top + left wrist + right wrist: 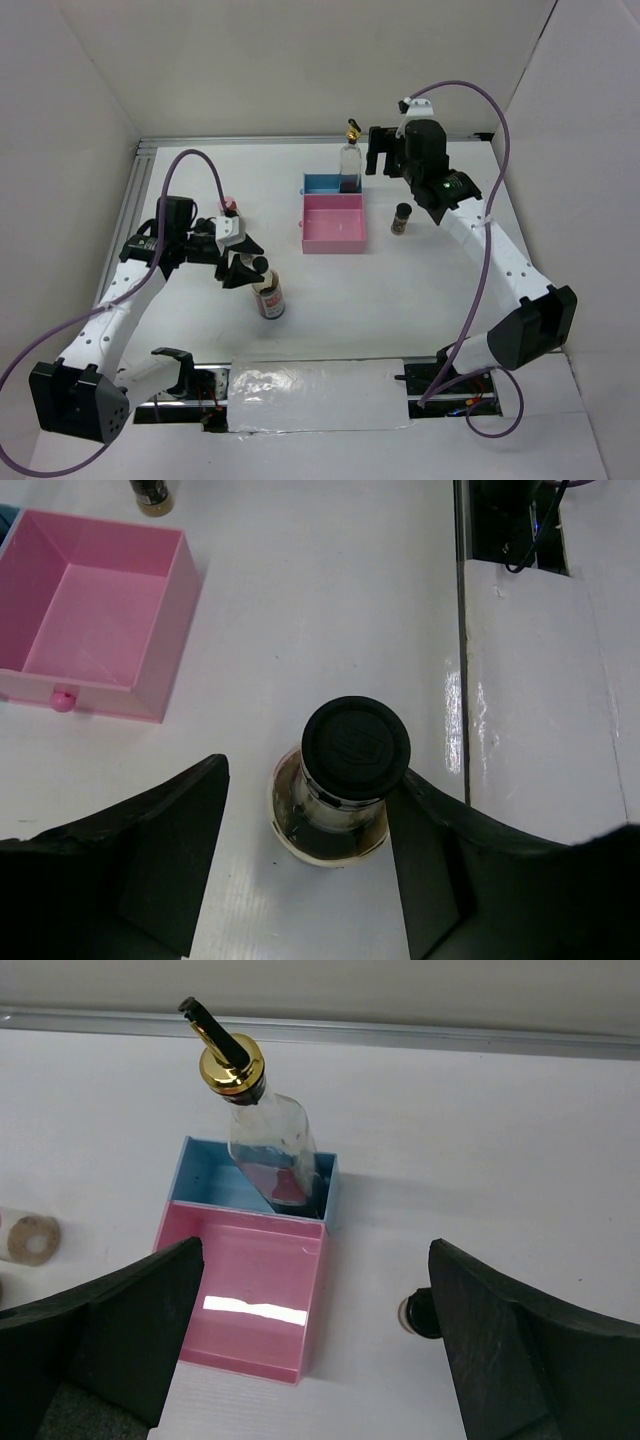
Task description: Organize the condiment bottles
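White surface (340, 310) below: my left claw (305, 800) brackets the black-capped bottle (355, 745) near the pink tray (334, 246), jaws apart, poised to grip; right claw (315, 1260) gapes empty.

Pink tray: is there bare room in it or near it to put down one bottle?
Yes. The pink tray is empty inside. The table is bare between that tray's near wall, the small dark jar and the black-capped bottle. Crowded: the blue tray, holding the gold-capped bottle, and around the pink-capped jar.
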